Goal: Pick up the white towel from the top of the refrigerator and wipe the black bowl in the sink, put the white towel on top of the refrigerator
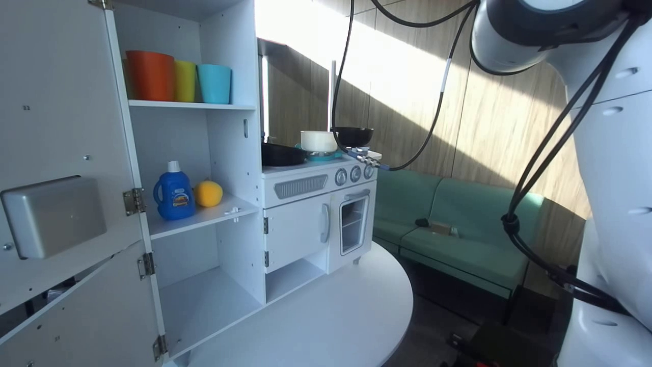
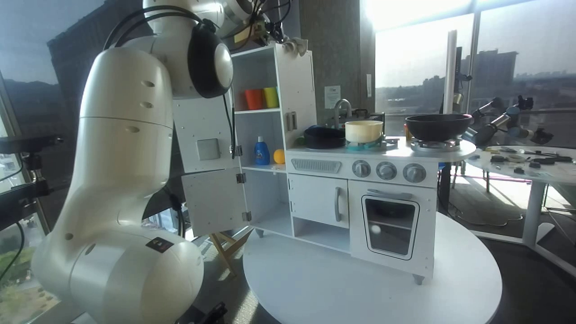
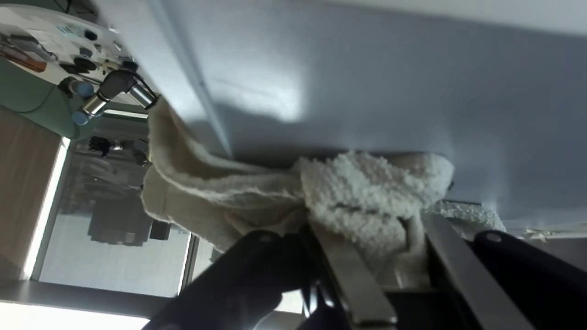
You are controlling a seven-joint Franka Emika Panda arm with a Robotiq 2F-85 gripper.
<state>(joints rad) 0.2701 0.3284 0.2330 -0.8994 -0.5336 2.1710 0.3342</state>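
The hand point(image 3: 373, 227) grips a bunched fold of the white towel point(image 3: 360, 190) atop the tall white cabinet point(image 2: 297, 85); its loose end trails to one side, overhanging the edge a lift should clear.

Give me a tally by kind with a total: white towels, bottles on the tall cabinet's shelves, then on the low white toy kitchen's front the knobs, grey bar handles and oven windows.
White towels: 1
Bottles: 1
Knobs: 3
Grey bar handles: 2
Oven windows: 1
Total: 8
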